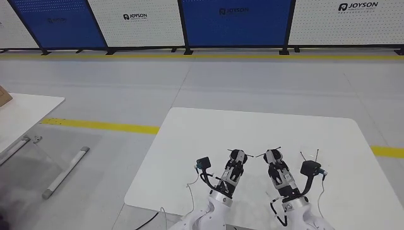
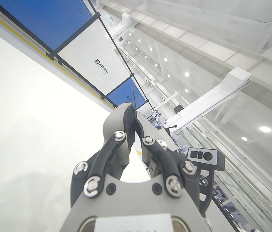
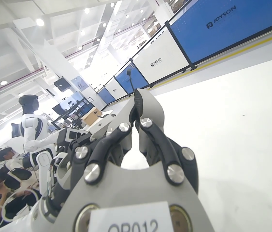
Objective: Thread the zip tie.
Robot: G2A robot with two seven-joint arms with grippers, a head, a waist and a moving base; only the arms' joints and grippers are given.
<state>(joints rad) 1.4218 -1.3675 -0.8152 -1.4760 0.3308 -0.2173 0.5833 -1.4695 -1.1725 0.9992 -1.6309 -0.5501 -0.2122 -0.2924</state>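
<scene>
Now the left gripper [image 2: 134,109] is hovering over the table [image 1: 208,135], its fingers [image 2: 119,119] pinching shut on a thin black tail [image 2: 133,96] that is poking out past the tips. Just beside it, the right gripper [image 3: 136,96] is clamping the zip tie [image 3: 131,83] below its head [image 3: 129,71]. Alignment seems to be starting. The tail should be aiming squarely at the head's slot and closing slowly, with both grips holding firm so neither end twists.
</scene>
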